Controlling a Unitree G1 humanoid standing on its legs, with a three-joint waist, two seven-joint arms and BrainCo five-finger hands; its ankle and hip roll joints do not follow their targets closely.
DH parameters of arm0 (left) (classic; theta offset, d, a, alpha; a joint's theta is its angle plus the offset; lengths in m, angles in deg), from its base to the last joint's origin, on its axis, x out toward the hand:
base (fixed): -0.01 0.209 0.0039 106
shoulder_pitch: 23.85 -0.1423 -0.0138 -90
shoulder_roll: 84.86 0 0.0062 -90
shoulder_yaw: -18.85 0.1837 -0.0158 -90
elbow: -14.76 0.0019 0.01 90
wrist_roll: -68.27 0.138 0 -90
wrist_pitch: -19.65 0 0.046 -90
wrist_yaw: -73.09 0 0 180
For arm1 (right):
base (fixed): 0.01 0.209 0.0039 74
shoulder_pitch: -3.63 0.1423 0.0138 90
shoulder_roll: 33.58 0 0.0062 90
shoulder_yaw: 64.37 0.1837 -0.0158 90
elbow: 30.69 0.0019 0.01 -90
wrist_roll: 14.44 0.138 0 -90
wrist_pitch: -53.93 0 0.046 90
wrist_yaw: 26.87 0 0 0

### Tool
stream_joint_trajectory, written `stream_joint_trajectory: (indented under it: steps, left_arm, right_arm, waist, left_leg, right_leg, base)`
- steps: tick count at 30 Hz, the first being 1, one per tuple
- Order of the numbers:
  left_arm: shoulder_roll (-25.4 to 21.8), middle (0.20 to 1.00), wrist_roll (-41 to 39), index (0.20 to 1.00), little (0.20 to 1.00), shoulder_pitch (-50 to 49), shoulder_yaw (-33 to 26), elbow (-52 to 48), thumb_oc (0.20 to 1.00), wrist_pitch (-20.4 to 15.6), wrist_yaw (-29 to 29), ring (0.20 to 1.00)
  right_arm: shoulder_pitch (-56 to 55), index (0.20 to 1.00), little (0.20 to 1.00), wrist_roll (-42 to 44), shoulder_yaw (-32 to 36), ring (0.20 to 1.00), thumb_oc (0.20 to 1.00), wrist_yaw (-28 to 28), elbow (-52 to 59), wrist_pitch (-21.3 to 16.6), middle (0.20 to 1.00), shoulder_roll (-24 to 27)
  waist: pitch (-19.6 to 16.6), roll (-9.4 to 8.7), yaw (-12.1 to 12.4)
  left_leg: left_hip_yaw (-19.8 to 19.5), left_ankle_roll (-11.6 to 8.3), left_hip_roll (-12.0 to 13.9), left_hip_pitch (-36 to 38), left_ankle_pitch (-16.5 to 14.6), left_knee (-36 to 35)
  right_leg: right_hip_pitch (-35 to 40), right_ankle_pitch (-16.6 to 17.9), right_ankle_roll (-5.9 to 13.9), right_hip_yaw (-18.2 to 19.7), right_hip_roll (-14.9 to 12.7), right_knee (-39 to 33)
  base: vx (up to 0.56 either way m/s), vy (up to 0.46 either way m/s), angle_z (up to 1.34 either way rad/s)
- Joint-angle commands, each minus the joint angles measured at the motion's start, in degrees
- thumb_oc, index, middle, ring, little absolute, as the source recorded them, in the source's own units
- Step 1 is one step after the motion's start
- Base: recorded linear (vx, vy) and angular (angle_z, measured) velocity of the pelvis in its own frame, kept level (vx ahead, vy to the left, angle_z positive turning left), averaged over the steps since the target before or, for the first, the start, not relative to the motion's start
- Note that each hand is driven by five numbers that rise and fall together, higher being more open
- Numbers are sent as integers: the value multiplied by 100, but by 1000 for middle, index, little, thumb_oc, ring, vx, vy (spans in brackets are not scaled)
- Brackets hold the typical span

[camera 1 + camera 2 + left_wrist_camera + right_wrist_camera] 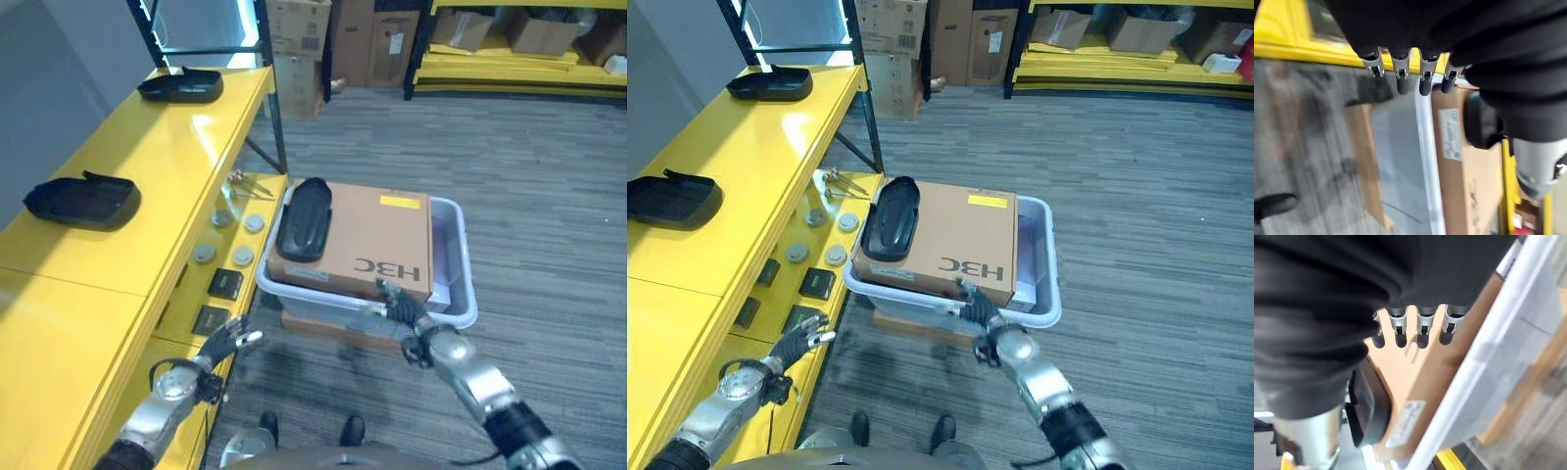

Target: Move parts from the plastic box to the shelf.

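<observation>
A pale plastic box [462,294] stands on the floor beside the yellow shelf [147,166]. A brown cardboard box [372,240] fills it, and a black moulded part [304,217] lies on the cardboard's left side. Two similar black parts rest on the shelf top, one near [83,201] and one far [181,86]. My right hand [407,315] is at the plastic box's near rim, open, with straight fingers [1420,328] pointing at the cardboard box [1415,377]. My left hand [227,343] hangs low by the shelf's front, open and holding nothing, its fingers [1400,73] toward the box rim [1427,161].
The shelf's lower level carries small round discs [243,257], black square pieces [225,284] and metal tools [245,183]. A flat brown board [333,328] lies under the plastic box. Stacked cartons [299,49] and yellow racks [519,69] stand at the back. Grey carpet stretches to the right.
</observation>
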Motion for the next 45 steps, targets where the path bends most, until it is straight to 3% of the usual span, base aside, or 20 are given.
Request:
stream_joint_trajectory:
  steps: [1, 4, 6, 8, 10, 14, 17, 26, 33, 45]
  left_arm:
    - [-259, 1000, 1279, 1000, 1000, 98, 221, 305, 1000, -184, -527, 1000]
    - [-105, 1000, 1811, 1000, 1000, -1, 411, 1045, 1000, -307, -883, 1000]
    - [168, 1000, 2102, 1000, 1000, -143, 503, 1980, 1000, -697, -1325, 1000]
    - [268, 1000, 2245, 1000, 1000, -209, 535, 2293, 1000, -916, -1503, 1000]
    - [411, 1000, 2198, 1000, 1000, -348, 533, 2841, 1000, -1263, -1930, 1000]
    - [515, 1000, 1965, 1000, 1000, -358, 512, 3354, 1000, -1575, -2106, 1000]
    - [535, 1000, 1960, 1000, 1000, -309, 544, 3637, 1000, -1828, -2158, 1000]
    - [443, 1000, 1749, 1000, 1000, -294, 476, 3837, 1000, -2158, -2060, 1000]
    - [348, 1000, 1604, 1000, 1000, -292, 498, 3913, 1000, -2337, -2019, 1000]
    - [283, 1000, 1370, 1000, 1000, -191, 590, 3934, 1000, -2557, -1970, 1000]
  right_arm:
    - [47, 1000, 1000, 325, 66, 1000, 1000, -259, 45, -546, 1000, -8]
    - [438, 1000, 1000, 260, 81, 1000, 1000, -504, 181, -624, 1000, 3]
    - [957, 1000, 1000, 71, 135, 1000, 1000, -780, 260, -400, 1000, 35]
    - [1130, 1000, 1000, -36, 167, 1000, 1000, -935, 277, -290, 1000, 54]
    - [1583, 1000, 1000, -312, 283, 1000, 1000, -1652, -24, 47, 1000, 180]
    - [2050, 1000, 1000, -691, 357, 1000, 1000, -2428, -669, 220, 1000, 241]
    - [2391, 1000, 1000, -838, 379, 1000, 1000, -2755, -1192, 114, 1000, 357]
    - [2813, 1000, 1000, -968, 492, 1000, 1000, -2966, -1889, -53, 1000, 916]
    - [3218, 1000, 1000, -595, 380, 1000, 1000, -3207, -2856, -168, 1000, 1011]
    - [3648, 1000, 1000, -158, 270, 1000, 1000, -3336, -3780, -350, 1000, 1254]
  waist:
    - [-61, -165, 234]
    - [6, -119, 299]
    - [86, -84, 369]
    - [125, -84, 393]
    - [220, -50, 525]
    - [315, -27, 679]
    - [409, 2, 795]
    - [663, 43, 1037]
    - [778, 86, 1262]
    - [987, 104, 1442]
  left_leg:
    - [-266, -60, 6, -696, 423, 153]
    - [-357, -21, -82, -703, 399, 135]
    - [-417, 8, -164, -747, 382, 107]
    - [-428, 16, -190, -760, 377, 94]
    - [-503, 38, -236, -807, 372, 78]
    - [-597, 63, -273, -877, 342, 124]
    - [-684, 85, -315, -975, 323, 154]
    - [-903, 137, -461, -1200, 261, 248]
    - [-1041, 209, -588, -1339, 214, 321]
    - [-1206, 274, -718, -1607, 195, 400]
  right_leg:
    - [-4, -125, 755, 247, -724, 244]
    - [-67, -122, 774, 258, -795, 317]
    - [-166, -125, 790, 239, -852, 377]
    - [-203, -122, 799, 217, -872, 395]
    - [-279, -121, 831, 124, -947, 452]
    - [-318, -138, 850, 8, -1009, 524]
    - [-387, -149, 866, -76, -1053, 580]
    - [-539, -200, 929, -214, -1195, 715]
    - [-626, -193, 1003, -287, -1332, 797]
    - [-849, -140, 1102, -305, -1464, 874]
  base:
    - [87, 104, 3]
    - [48, 120, 8]
    - [11, 165, 12]
    - [1, 124, 21]
    - [12, 189, 26]
    - [6, 110, 5]
    - [-54, 90, 18]
    - [-50, 90, 12]
    - [-17, 89, 5]
    - [-36, 46, 10]
